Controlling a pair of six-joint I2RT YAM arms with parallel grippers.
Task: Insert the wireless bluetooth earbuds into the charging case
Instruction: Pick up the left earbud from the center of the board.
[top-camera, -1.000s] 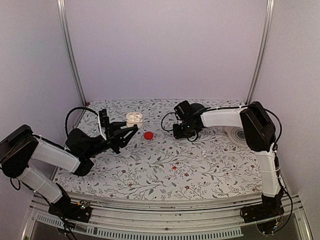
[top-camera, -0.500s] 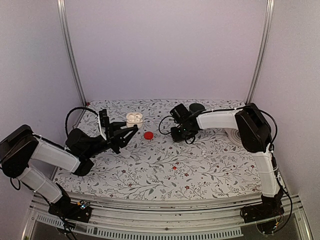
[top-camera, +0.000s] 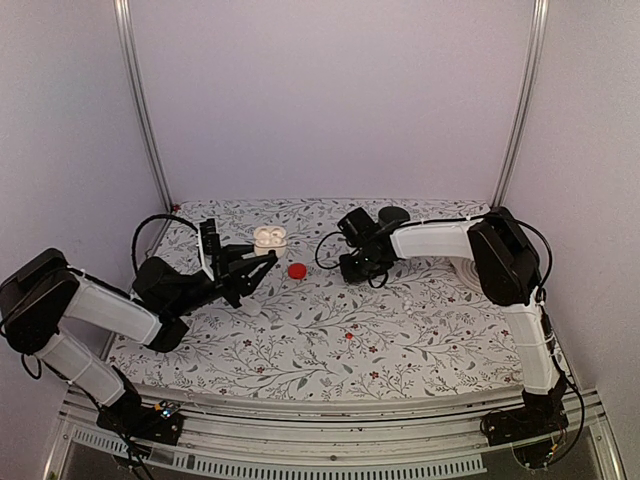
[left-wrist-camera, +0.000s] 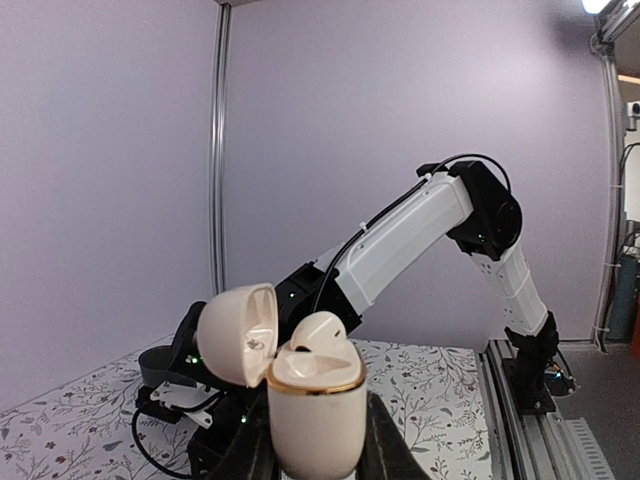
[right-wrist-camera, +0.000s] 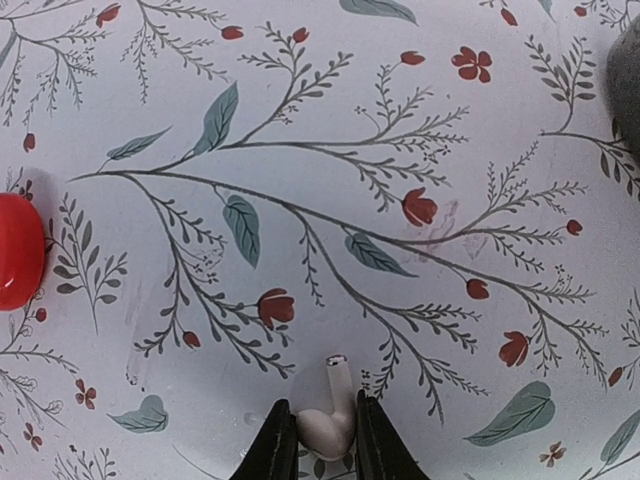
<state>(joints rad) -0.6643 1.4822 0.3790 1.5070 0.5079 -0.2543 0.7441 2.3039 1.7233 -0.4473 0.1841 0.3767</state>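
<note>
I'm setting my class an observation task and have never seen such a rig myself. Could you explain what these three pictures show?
Two robot arms, the left arm and the right arm, are bolted at the near edge of a flower-patterned table. The wide picture comes from a fixed camera above and behind them. The other two come from a small camera on each arm's wrist. The left gripper holds a cream charging case upright, its lid open, with one earbud seated in it. The right gripper points down at the table, its fingers against both sides of a second earbud lying there. A small red disc lies on the table between the two grippers.
</note>
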